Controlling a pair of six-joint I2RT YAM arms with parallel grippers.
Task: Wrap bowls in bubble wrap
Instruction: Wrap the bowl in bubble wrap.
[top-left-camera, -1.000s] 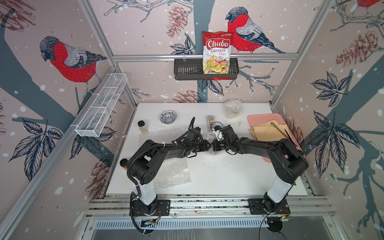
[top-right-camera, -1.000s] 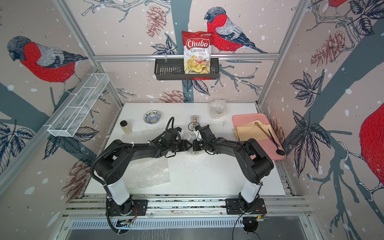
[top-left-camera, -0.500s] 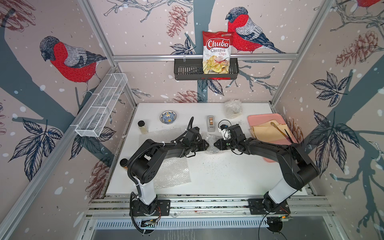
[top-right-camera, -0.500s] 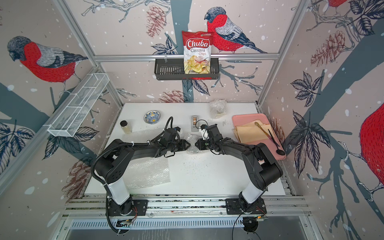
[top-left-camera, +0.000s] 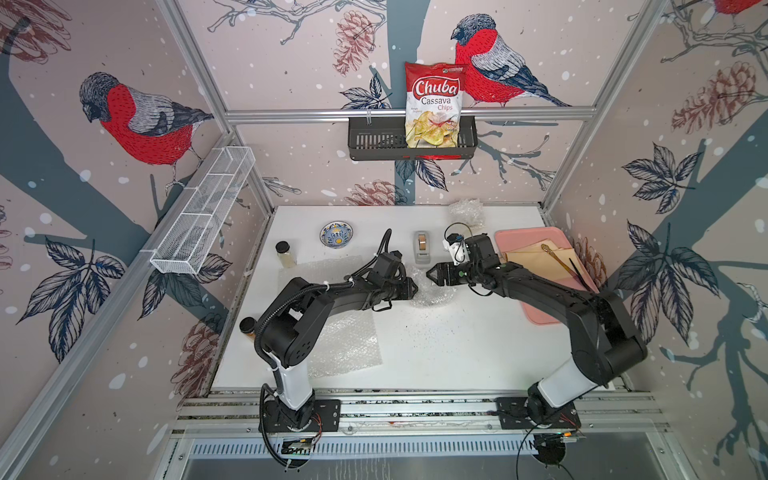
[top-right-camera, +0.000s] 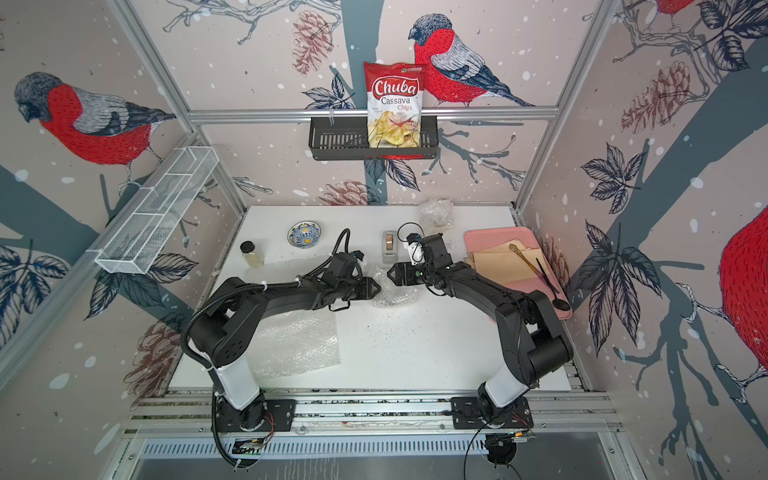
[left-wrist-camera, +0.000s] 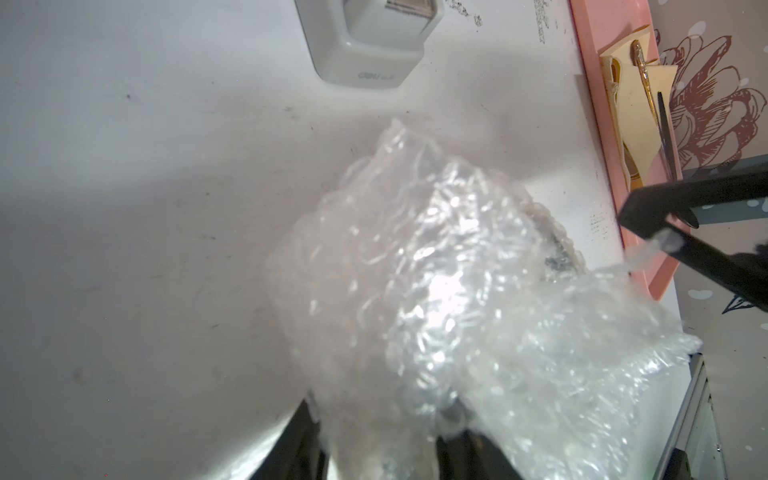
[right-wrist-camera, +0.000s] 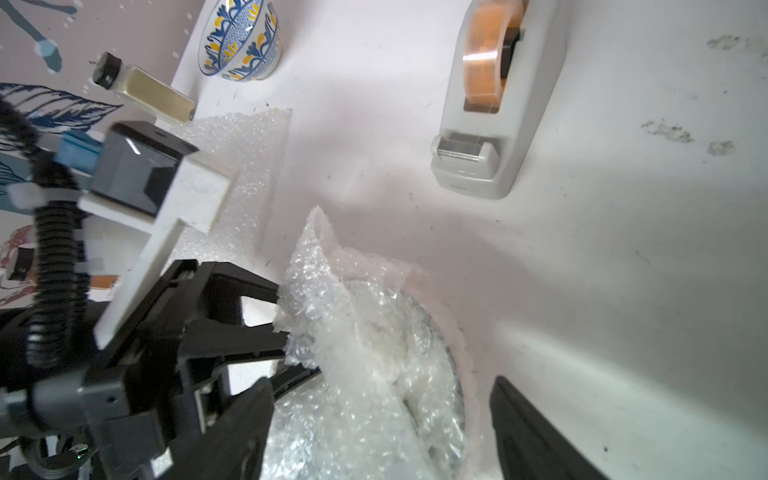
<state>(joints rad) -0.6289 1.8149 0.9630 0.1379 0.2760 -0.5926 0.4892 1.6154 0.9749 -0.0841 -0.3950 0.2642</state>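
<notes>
A crumpled bubble wrap (top-left-camera: 432, 291) (top-right-camera: 392, 293) bundle lies mid-table, and a bowl's dark rim (left-wrist-camera: 557, 253) (right-wrist-camera: 454, 374) shows through it. My left gripper (top-left-camera: 413, 286) (top-right-camera: 376, 286) (left-wrist-camera: 382, 428) is shut on the bundle's left edge. My right gripper (top-left-camera: 430, 274) (top-right-camera: 390, 274) (right-wrist-camera: 380, 384) stands open, its fingers wide on either side of the bundle and off it. A blue-and-yellow bowl (top-left-camera: 336, 234) (top-right-camera: 304, 234) (right-wrist-camera: 239, 39) sits bare at the back left. Flat bubble wrap sheets (top-left-camera: 345, 345) (right-wrist-camera: 245, 166) lie under and beside my left arm. Another wrapped bundle (top-left-camera: 466, 210) rests at the back.
A grey tape dispenser (top-left-camera: 423, 247) (right-wrist-camera: 486, 124) stands just behind the grippers. A glass jar (top-left-camera: 285, 254) stands left of it, and a second jar (top-left-camera: 248, 326) is at the table's left edge. A pink tray (top-left-camera: 536, 245) with tan paper and a spoon lies at the right.
My right gripper has opened, let go of the bundle and drawn back a little to the right. My left gripper keeps its hold in place.
</notes>
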